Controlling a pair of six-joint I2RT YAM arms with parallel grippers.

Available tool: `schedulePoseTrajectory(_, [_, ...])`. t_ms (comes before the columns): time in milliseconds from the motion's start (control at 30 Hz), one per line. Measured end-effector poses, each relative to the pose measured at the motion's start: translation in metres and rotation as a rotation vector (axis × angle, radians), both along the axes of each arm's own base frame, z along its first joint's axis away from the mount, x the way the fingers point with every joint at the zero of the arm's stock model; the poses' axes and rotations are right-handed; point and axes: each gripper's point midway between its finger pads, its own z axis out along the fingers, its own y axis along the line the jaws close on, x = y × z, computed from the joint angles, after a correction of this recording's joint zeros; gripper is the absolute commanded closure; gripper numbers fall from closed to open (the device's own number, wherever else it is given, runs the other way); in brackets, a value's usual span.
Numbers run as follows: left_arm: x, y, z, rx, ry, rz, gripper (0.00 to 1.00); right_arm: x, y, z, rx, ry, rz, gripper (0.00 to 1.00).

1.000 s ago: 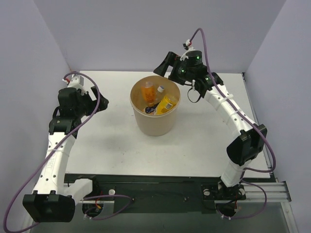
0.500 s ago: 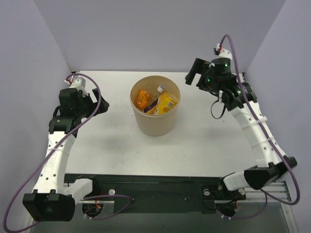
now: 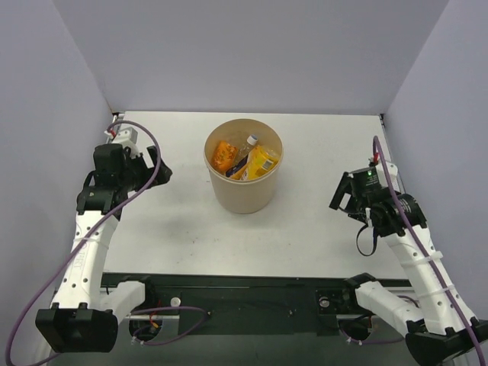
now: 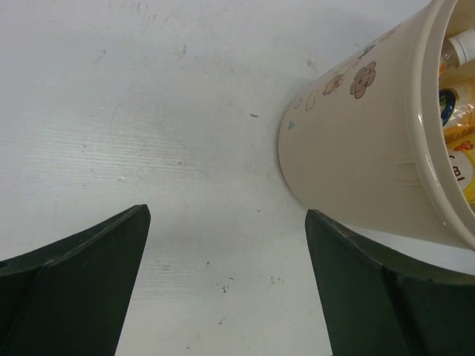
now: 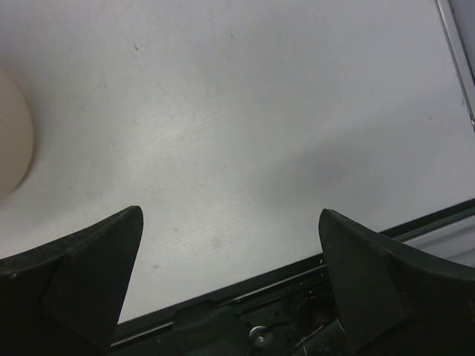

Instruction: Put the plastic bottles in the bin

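The tan bin [image 3: 242,197] stands at the middle of the table. Bottles lie inside it: a squat orange one [image 3: 223,155], a clear one with a white cap [image 3: 248,143] and a yellow one [image 3: 262,162]. A dark-labelled bottle [image 3: 238,169] is partly hidden between them. My left gripper [image 3: 160,169] is open and empty, left of the bin. In the left wrist view the left gripper [image 4: 226,282] is over bare table, with the bin [image 4: 356,148] to the upper right. My right gripper [image 3: 341,197] is open and empty, near the table's front right. In the right wrist view the right gripper [image 5: 230,282] holds nothing.
Purple-grey walls close in the table on three sides. The black front rail [image 5: 297,289] lies just under the right gripper. The bin's edge [image 5: 11,144] shows at the far left of the right wrist view.
My right arm has pulled back from the bin's far rim to the front right of the table. The orange bottle has settled on its side in the bin. The left arm barely moved.
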Motion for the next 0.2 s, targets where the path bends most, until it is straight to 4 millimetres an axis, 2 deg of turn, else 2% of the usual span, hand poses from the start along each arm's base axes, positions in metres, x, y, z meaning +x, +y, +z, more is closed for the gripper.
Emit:
schedulePoseTrajectory(100, [-0.007,0.000,-0.003,0.005,-0.001,-0.010,0.03,-0.011,-0.002,-0.023,-0.007,0.069,-0.020,0.00])
schedulePoseTrajectory(200, [-0.012,-0.001,-0.005,0.003,-0.007,-0.014,0.03,-0.015,-0.004,-0.028,-0.013,0.088,-0.028,0.00])
